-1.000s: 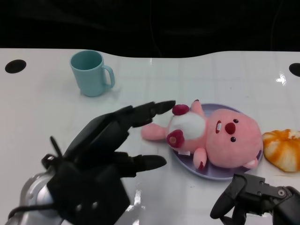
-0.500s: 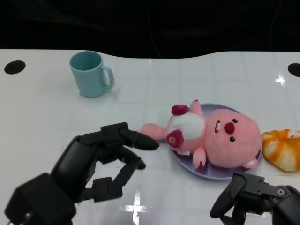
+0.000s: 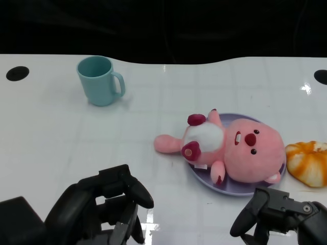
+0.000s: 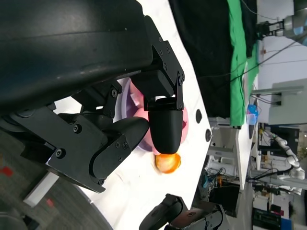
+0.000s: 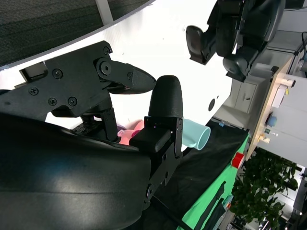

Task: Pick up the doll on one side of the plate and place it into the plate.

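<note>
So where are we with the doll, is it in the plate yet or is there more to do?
Mostly done: the pink doll lies on the purple plate, though one leg hangs over the rim onto the table. Nothing is in hand: the left hand is curled and empty near the table's front edge, and the right hand holds nothing. At most a nudge remains.

The plate [image 3: 204,179] is largely covered by the doll [image 3: 232,148] lying on it; only its near rim shows. Right of the plate, the orange item [image 3: 308,162] is cut off by the picture's edge. Both wrist views hide most of the plate behind black fingers.
</note>
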`<act>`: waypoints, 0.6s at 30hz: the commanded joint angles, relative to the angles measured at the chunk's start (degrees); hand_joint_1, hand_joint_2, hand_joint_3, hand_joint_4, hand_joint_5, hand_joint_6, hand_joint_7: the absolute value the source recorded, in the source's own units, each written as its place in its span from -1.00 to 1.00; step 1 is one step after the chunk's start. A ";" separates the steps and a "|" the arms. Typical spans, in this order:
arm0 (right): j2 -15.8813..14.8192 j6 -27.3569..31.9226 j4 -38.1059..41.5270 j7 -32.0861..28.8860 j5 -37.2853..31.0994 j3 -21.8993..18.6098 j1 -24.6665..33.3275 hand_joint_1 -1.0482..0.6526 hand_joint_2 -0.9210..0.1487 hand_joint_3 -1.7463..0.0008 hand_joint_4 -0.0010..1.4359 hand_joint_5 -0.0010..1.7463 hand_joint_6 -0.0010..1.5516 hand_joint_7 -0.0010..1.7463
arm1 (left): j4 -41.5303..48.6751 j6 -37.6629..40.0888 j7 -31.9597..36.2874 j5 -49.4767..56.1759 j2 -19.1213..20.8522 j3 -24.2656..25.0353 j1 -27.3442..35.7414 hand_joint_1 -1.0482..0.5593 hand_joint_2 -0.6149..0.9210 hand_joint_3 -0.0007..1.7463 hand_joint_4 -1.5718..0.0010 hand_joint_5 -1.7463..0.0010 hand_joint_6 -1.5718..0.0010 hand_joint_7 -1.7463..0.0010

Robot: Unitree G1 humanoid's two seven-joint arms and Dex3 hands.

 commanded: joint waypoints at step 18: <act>-0.24 -2.38 1.19 0.26 -0.39 -1.58 0.89 -0.06 -0.65 0.18 -0.07 0.83 -0.23 0.48 | 10.22 -0.82 -4.46 -5.13 0.73 1.46 -2.09 0.04 0.30 0.61 -0.14 -1.00 0.01 -0.90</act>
